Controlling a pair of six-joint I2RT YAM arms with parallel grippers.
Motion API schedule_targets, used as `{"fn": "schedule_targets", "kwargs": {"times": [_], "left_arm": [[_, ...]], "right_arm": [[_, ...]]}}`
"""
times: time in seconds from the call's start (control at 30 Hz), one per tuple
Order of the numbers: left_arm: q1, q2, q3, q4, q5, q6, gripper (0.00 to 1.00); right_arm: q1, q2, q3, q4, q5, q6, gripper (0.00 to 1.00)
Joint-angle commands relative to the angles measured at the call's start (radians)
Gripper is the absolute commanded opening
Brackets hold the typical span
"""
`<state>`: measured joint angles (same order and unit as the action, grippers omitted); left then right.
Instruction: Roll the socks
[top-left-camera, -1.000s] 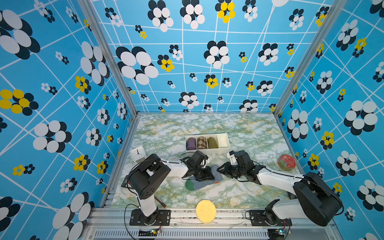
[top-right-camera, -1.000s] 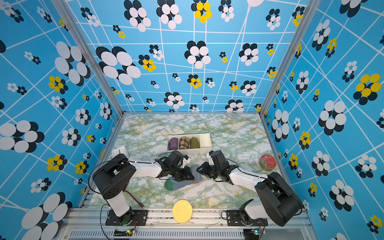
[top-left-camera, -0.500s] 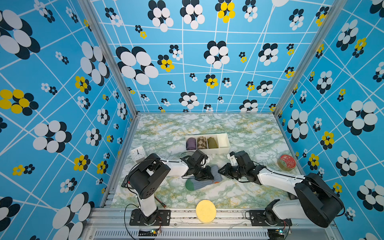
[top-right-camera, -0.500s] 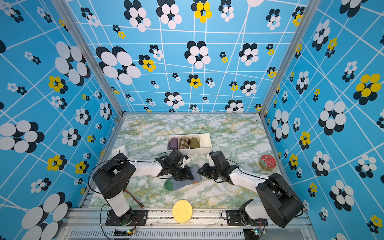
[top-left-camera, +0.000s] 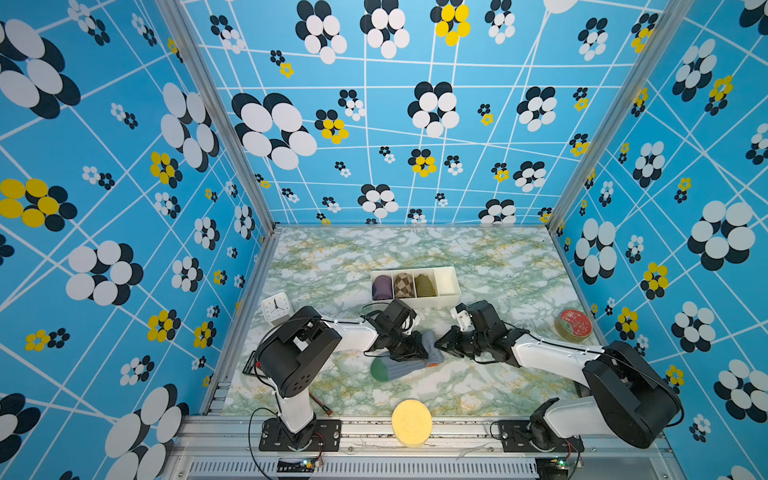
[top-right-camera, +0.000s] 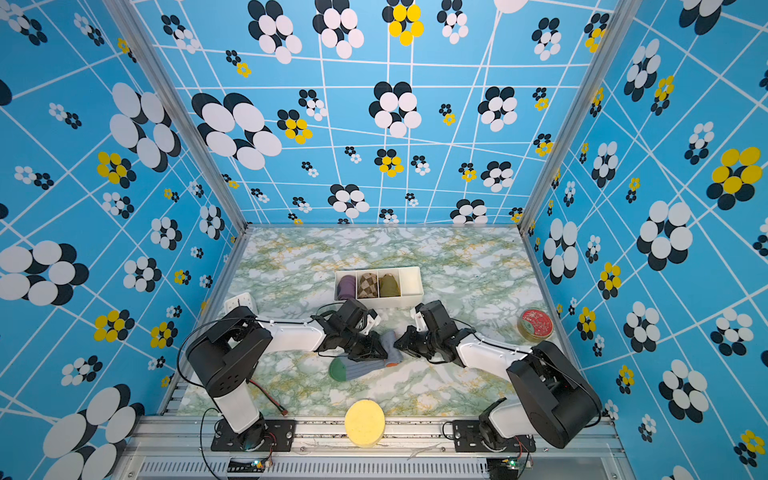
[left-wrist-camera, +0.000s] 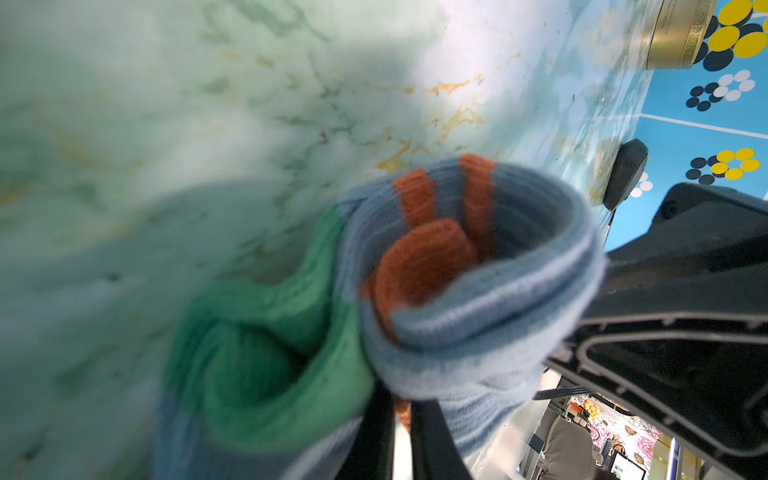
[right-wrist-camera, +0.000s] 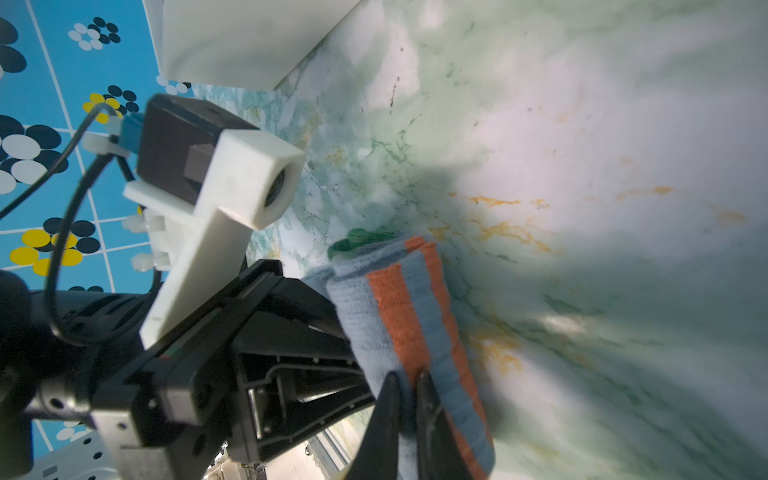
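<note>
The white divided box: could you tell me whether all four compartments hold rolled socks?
No, in a top view the white divided box has three filled compartments, and its right-end one holds nothing.

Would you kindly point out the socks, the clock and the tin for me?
socks (top-left-camera: 402, 370): in a top view, on the grey ribbed middle.
clock (top-left-camera: 275, 306): in a top view, on its face.
tin (top-left-camera: 574, 323): in a top view, on the red lid.
</note>
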<state>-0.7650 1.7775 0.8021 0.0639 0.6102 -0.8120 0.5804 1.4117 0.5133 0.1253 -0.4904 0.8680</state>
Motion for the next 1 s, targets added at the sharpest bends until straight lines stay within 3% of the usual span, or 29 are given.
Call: {"fn": "schedule_targets", "kwargs": {"times": [0.0,0.6,0.97], "left_arm": [[0.011,0.027,0.009,-0.083,-0.06,0.03,0.13],[0.018,0.014,-0.012,-0.085,-0.075,0.033,0.16],[0.026,-0.062,-0.041,-0.133,-0.108,0.058,0.18]], "right_arm": [[0.011,0.012,0.026,0.026,-0.039,-0.012,0.11],[0.077,0.059,0.038,0.065,-0.07,0.017,0.12],[0.129,0.126,0.081,-0.015,-0.004,0.0,0.14]]}}
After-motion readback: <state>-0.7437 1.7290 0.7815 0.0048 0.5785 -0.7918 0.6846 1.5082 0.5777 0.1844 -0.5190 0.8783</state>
